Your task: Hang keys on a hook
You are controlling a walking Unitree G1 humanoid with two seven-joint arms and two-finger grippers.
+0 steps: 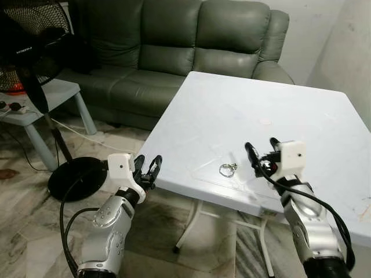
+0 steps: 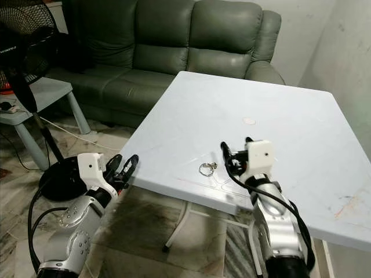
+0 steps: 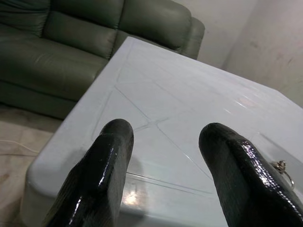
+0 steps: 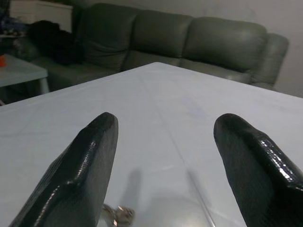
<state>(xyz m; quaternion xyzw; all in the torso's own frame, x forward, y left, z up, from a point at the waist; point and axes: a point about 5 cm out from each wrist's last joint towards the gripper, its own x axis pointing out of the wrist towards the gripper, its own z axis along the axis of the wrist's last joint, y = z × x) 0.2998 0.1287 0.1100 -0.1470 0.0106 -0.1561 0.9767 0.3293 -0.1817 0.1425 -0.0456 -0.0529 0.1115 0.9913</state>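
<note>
1. Left eye view, nearest first: the left gripper point(image 1: 148, 167) sits at about 8 o'clock, just off the near left corner of the white table point(image 1: 301, 116), its fingers a little apart and holding nothing.
2. The right gripper point(image 1: 262, 152) is at about 3 to 4 o'clock, over the table's near edge, fingers spread wide and empty.
3. The keys point(image 1: 228, 169), a small metal ring with something attached, lie flat on the table between the two grippers, just beside the right one and not touching it.
4. Right wrist view catches the keys point(image 4: 117, 213) low between its two black fingers point(image 4: 75, 175); left wrist view shows them point(image 3: 282, 169) past the edge of one finger point(image 3: 246, 175).
5. On the floor at 9 o'clock stands a black fan point(image 1: 35, 52) on a round base, a white cable trailing by it.
6. A small pale side table point(image 1: 55, 92) sits behind the fan.
7. Farthest, at 12 o'clock, a grey-green leather sofa point(image 1: 174, 40) runs along the wall behind the table.
</note>
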